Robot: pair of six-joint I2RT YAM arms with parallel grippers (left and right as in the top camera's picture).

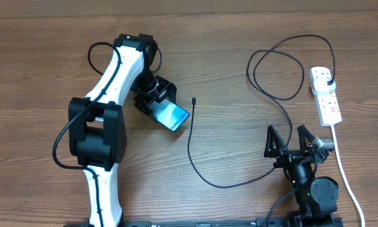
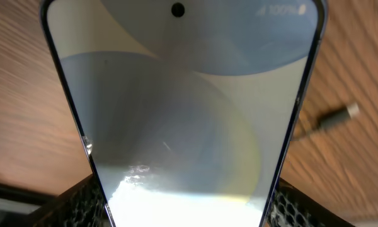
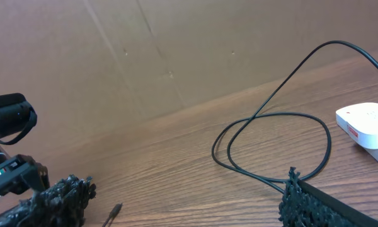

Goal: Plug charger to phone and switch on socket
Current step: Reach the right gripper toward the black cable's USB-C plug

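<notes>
The phone (image 1: 174,115), its screen lit blue, is held left of centre above the table with my left gripper (image 1: 159,103) shut across its near end. In the left wrist view the phone (image 2: 183,94) fills the frame, and a black meshed finger (image 2: 82,202) presses on each long edge. The charger's connector tip (image 1: 194,99) lies on the wood just right of the phone, apart from it (image 2: 340,115). Its thin black cable (image 1: 205,176) curves across the table, loops (image 3: 271,145), and ends in a plug in the white socket (image 1: 326,94). My right gripper (image 1: 286,132) stands open near the front, holding nothing.
The socket's thick white cord (image 1: 343,170) runs down the right side past my right arm. The white left arm (image 1: 104,120) covers the table's left part. A brown board wall (image 3: 176,50) stands behind the table. The socket (image 3: 365,126) lies right of the cable loops.
</notes>
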